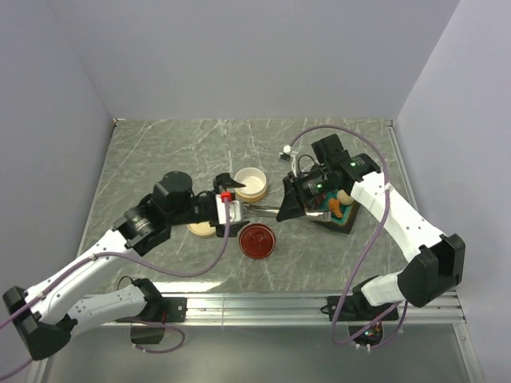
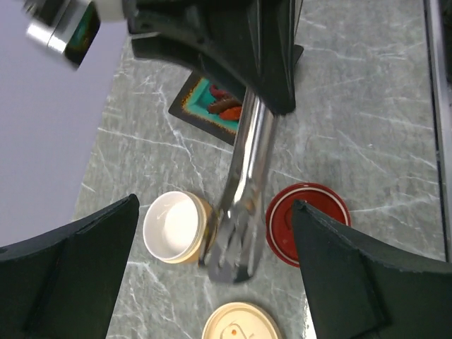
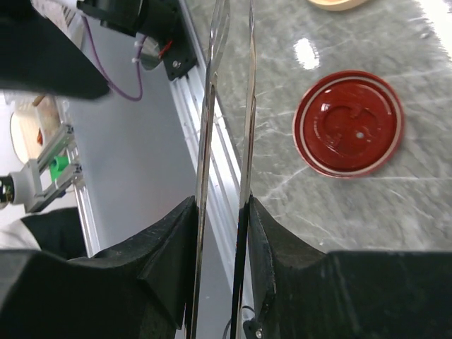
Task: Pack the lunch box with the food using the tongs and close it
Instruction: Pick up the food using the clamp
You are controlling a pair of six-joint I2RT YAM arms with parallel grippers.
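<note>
My right gripper is shut on the silver tongs, which point left across the table. In the right wrist view both fingers press the tongs' two arms, with a narrow gap left between the arms. My left gripper is wide open, and the tongs' tips lie between its fingers without touching them. The lunch box, a round cream container, stands open and empty just behind the tongs. Orange, brown and tan food lies on a dark teal tray.
A red lid lies in front of the tongs. A cream lid lies near my left gripper. The aluminium rail runs along the near table edge, and white walls close off the other sides.
</note>
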